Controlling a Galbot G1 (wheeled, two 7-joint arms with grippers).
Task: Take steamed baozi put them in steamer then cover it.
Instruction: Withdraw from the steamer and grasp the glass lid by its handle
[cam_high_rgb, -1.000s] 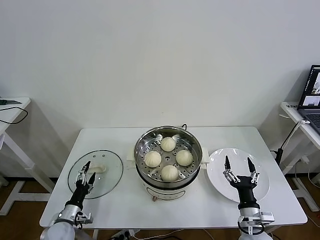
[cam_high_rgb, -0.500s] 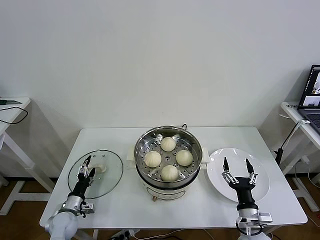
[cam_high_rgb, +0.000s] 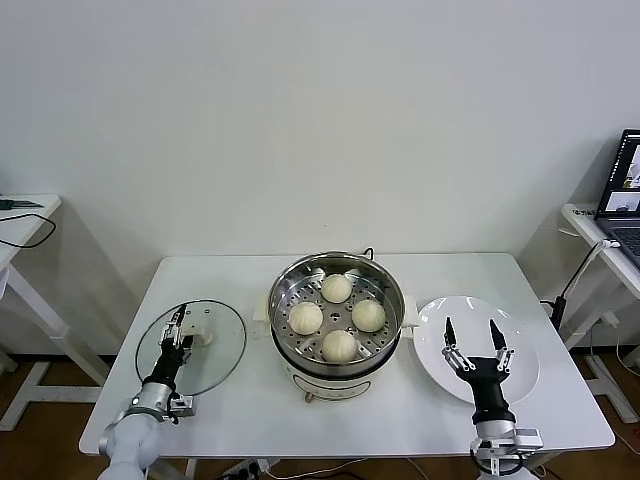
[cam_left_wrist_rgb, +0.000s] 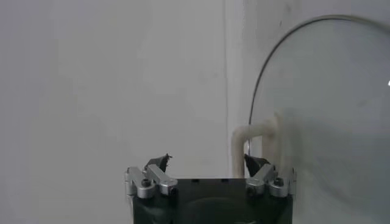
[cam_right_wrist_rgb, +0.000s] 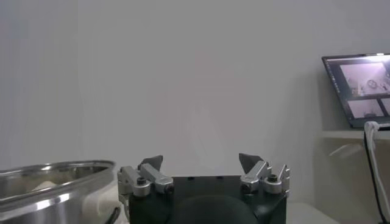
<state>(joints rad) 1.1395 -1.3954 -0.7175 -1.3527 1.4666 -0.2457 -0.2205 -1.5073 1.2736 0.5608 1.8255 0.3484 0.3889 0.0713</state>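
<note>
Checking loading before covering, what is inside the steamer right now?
Four buns sit uncovered on the holed floor of the steamer. The glass lid lies on the table to its left. What lies beneath that floor is hidden.

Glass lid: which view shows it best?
Head view. The whole glass lid lies flat on the table, left of the steamer, with the left end effector over it. The left wrist view catches only part of its rim and handle; the right wrist view shows none.
</note>
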